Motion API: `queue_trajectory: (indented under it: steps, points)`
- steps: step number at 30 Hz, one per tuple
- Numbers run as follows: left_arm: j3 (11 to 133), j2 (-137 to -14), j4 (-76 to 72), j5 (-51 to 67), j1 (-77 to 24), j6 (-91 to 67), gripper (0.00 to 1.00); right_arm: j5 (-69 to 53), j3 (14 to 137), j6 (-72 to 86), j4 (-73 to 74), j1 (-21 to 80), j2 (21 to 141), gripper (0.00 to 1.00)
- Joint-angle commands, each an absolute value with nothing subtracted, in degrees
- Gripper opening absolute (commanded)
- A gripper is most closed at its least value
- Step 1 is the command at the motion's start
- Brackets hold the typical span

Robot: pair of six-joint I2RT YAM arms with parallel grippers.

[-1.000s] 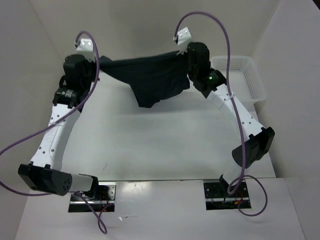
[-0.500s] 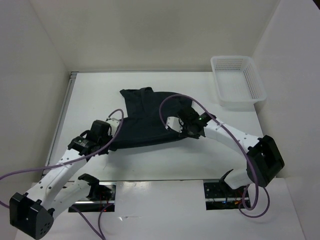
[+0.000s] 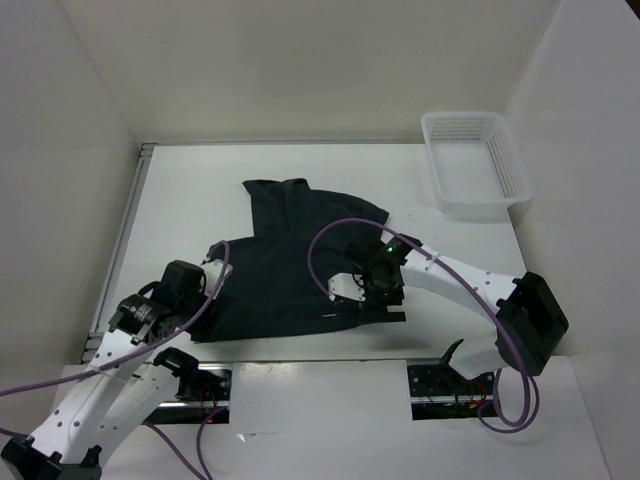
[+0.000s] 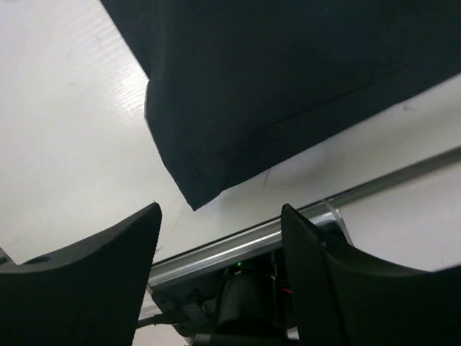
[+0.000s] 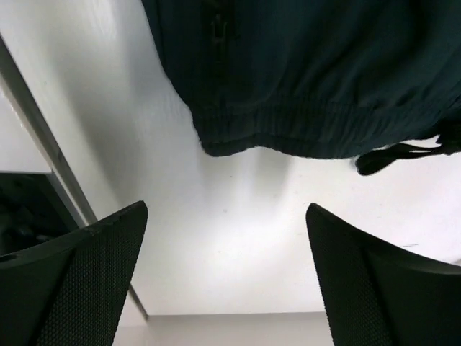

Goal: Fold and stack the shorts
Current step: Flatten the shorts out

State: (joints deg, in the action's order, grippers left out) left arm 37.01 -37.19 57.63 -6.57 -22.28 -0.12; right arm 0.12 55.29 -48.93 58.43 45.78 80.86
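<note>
The dark shorts (image 3: 300, 260) lie spread flat in the middle of the white table, reaching down to its near edge. My left gripper (image 3: 187, 305) hovers over their near left corner. In the left wrist view that gripper (image 4: 220, 216) is open and empty, with the shorts' corner (image 4: 194, 194) just beyond the fingertips. My right gripper (image 3: 376, 293) hangs over the near right corner. Seen from the right wrist, it (image 5: 225, 216) is open wide over bare table, with the elastic waistband (image 5: 310, 133) and a drawstring end (image 5: 396, 155) just past it.
A white mesh basket (image 3: 461, 118) stands at the back right corner of the table. White walls close in the left, back and right sides. A metal rail (image 4: 288, 231) runs along the near edge beside the arm bases.
The shorts hung stretched in the air between both shut grippers at the back. They were then laid down and drawn toward the near edge, and both grippers have now opened and let go.
</note>
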Motion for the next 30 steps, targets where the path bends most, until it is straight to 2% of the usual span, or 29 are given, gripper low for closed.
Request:
queue_trajectory:
  steps: [1,2,4,6,7,9,10,11,15,22,29,30]
  points:
    - [42.09,-35.6,61.26,-0.71,-22.32,0.0,0.77,-1.41,60.96,-47.74,62.67,45.97,78.66,0.97]
    - [43.49,-37.16,59.08,0.95,-22.32,0.0,0.81,-0.45,63.08,-45.81,61.8,45.97,77.88,0.97]
    - [45.69,-40.15,53.56,-0.86,-22.32,0.0,0.81,0.7,67.65,-42.56,59.0,45.97,74.99,1.0]
    - [45.09,-47.78,41.88,-8.13,-21.28,0.0,0.81,1.49,67.68,-40.44,53.56,45.1,72.09,1.0]
    - [45.09,-50.86,38.7,-8.7,-19.79,0.0,0.77,2.19,66.02,-38.86,50.05,44.39,70.59,1.0]
    - [47.96,-60.61,32.71,-6.52,-16.28,0.0,0.76,2.2,63.82,-37.27,40.37,42.46,68.2,0.94]
    - [49.64,-63.78,31.39,-4.24,-12.87,0.0,0.76,1.07,63.11,-36.4,38.25,39.84,68.2,0.85]
    - [51.49,-69.81,29.03,-4.22,-11.7,0.0,0.76,0.01,63.11,-34.12,36.84,38.16,70.29,0.81]
    - [57.12,-79.88,22.69,-3.7,-6.86,0.0,0.76,-7.2,63.63,-31.64,35.08,30.77,79.0,0.72]
    - [61.34,-96.74,18.1,-6.6,-3.52,0.0,0.76,-8.96,54.85,-40.77,37.34,39.54,79.72,0.54]
    - [60.65,-101.15,15.3,-7.63,-3.52,0.0,0.77,-6.42,47.39,-45.61,38.06,48.85,80.85,0.37]
    - [59.95,-101.77,14.77,-7.65,-3.52,0.0,0.76,-5.63,45.11,-46.83,38.06,49.91,80.86,0.31]
